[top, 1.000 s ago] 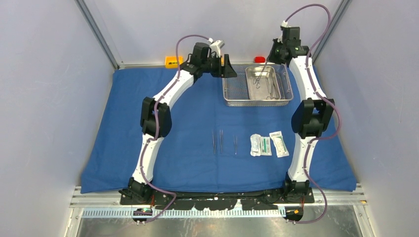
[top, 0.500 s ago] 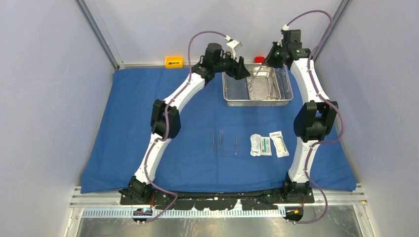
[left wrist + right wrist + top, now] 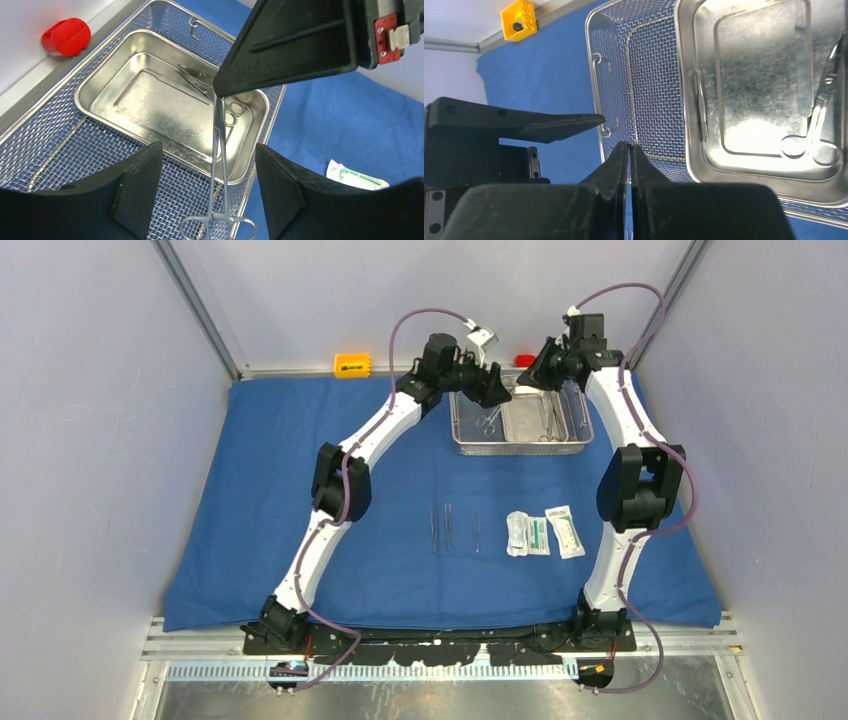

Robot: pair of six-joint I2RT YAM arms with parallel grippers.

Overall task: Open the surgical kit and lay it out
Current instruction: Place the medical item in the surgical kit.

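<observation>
The blue cloth [image 3: 250, 500] lies spread flat, with the steel mesh tray [image 3: 470, 435] at the back and the smaller steel pan [image 3: 530, 418] inside it. My right gripper [image 3: 528, 374] is shut on the tips of thin steel forceps [image 3: 218, 165], which hang over the tray, ring handles lowest. My left gripper [image 3: 207, 195] is open, its fingers [image 3: 135, 190] standing either side of the forceps' handles without touching them. More instruments [image 3: 200, 82] rest in the pan. Three thin instruments [image 3: 447, 528] and white-green packets [image 3: 540, 533] lie in a row mid-cloth.
A yellow block [image 3: 351, 364] and a red block [image 3: 524, 360] sit on the ledge behind the cloth. Grey walls close in on both sides. Both arms crowd together over the tray at the back.
My left arm has swung right, and its gripper now brackets the forceps over the tray. The right gripper has carried the forceps leftward.
</observation>
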